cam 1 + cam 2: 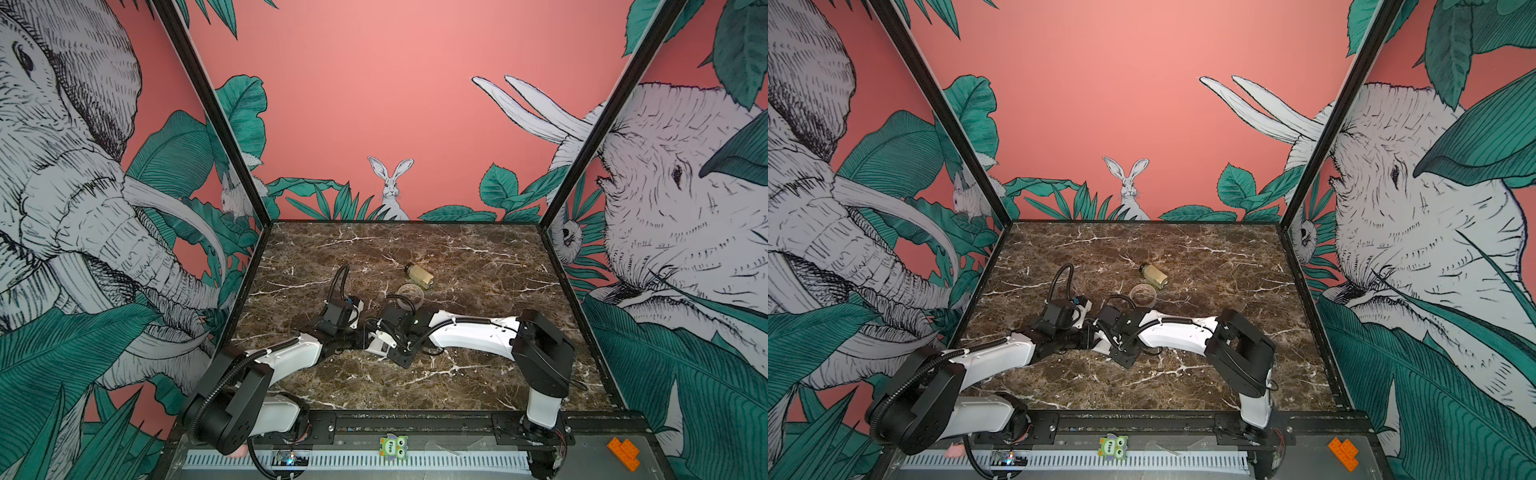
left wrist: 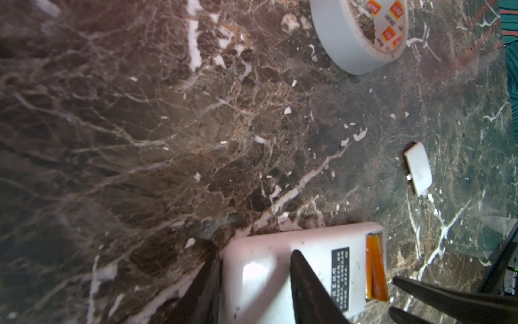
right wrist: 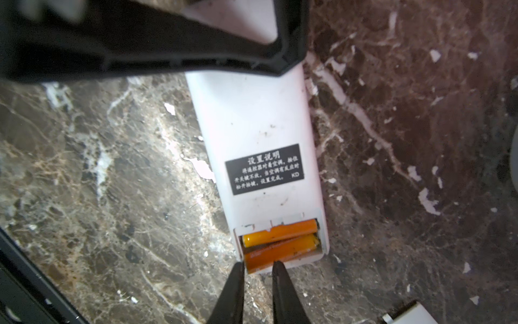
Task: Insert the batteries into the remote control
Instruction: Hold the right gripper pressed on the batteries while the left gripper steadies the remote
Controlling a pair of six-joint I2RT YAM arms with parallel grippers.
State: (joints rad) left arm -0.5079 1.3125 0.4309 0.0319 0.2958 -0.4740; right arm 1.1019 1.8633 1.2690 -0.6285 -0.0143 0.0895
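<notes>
The remote control lies back up on the marble, dark label showing, with its end compartment open. My left gripper is part open over the remote's closed end, one black finger across its back and the other by its end. Two orange batteries sit in the compartment. One battery lies flat. The other battery is tilted, one end sticking out over the rim. My right gripper is closing on that end. In both top views the arms hide the remote and batteries.
A small white battery cover lies loose on the marble a short way from the remote. A tape roll and a beige bottle lie further back. Both wrists crowd together at mid-table.
</notes>
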